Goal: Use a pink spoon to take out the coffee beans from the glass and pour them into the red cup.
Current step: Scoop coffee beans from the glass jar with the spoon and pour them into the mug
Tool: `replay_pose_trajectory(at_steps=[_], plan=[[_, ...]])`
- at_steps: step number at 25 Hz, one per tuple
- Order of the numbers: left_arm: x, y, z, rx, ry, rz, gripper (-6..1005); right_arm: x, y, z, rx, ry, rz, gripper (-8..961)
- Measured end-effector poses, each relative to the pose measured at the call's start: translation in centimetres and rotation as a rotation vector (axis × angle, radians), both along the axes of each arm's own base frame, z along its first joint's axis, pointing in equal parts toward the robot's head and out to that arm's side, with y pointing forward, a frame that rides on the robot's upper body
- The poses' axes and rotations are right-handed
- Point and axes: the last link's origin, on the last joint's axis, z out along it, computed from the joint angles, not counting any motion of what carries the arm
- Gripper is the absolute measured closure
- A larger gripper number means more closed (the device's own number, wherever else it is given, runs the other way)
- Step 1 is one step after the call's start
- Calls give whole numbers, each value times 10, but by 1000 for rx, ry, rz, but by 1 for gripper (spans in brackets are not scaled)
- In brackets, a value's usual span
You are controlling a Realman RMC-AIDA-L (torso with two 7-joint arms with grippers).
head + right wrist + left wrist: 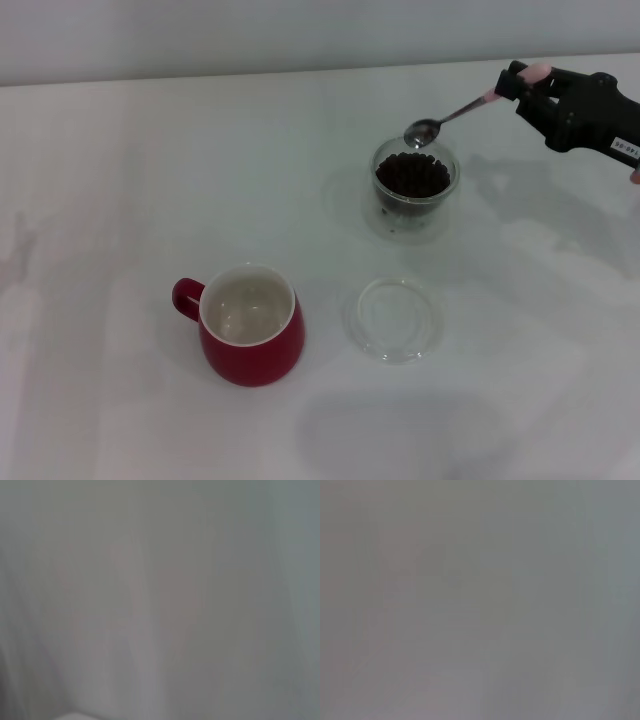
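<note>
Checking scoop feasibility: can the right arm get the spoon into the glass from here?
Probably yes: the right gripper holds the pink spoon with its bowl just above the open glass, nothing between.

At the upper right of the head view, the right gripper (527,80) is a blocky matte-black body with angular facets, bearing a small white label with dark print near the frame's edge.

showing one small white label (626,147) with dark print on the black body of the right gripper (512,82), at the right edge of the head view; characters too small for reading. carrying no other text, brand, number or sign anywhere, both wrist views included.
</note>
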Motion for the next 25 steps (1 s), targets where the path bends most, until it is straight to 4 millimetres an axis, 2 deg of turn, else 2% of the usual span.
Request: replay_pose_trajectory(at_steps=[15, 25], plan=[[3, 0, -3, -6, -14, -4, 105, 8, 4, -15, -22, -144, -18, 809], [4, 2, -3, -7, -13, -10, 104, 13, 0, -16, -70, -78, -87, 809]])
